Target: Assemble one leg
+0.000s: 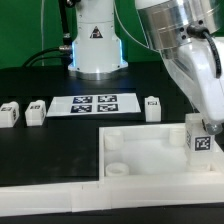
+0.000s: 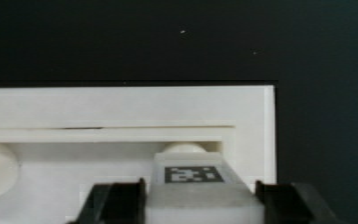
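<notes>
The gripper [image 2: 194, 200] pinches the leg [image 1: 201, 137] between its two fingers [image 2: 110, 203], holding it upright over the corner of the tray [image 1: 140, 150], on the tray's far side in the exterior view.

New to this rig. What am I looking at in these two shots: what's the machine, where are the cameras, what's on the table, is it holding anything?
The machine is a single robot arm with a two-finger gripper.

The exterior view comes from a camera off the arm and shows the whole scene. The wrist view comes from a camera on the arm's wrist, looking past the dark fingers.

On the black table lie:
- a large white tray-like piece with a round socket
- a flat marker board, which is rig equipment, not furniture
- three loose white blocks (spare legs), each with a square marker

The gripper appears to hold a fourth leg between its fingers, at the tray's corner on the exterior view's right.
</notes>
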